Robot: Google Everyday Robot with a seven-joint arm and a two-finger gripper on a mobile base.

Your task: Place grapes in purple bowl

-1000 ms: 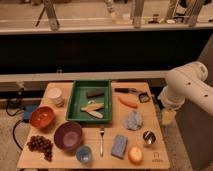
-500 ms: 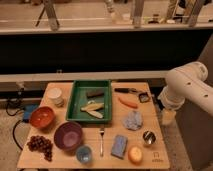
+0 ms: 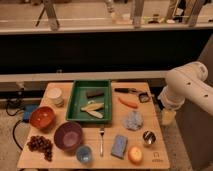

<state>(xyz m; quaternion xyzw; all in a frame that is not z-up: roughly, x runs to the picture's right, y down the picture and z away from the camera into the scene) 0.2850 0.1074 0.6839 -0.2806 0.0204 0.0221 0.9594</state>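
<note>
Pre-grasp stage. Gripper (image 3: 168,116) hangs off the table's (image 3: 114,125) right edge, jaws wide, empty. Grapes (image 3: 41,145) lie just left of purple bowl (image 3: 68,135). Next move likely needs a long reach across to the bunch.

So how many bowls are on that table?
2. The orange-red bowl sits at the left edge; the purple bowl is just right of it, nearer the front, beside the grapes. None looks hidden. The gripper hangs beside the table, to its right.
</note>
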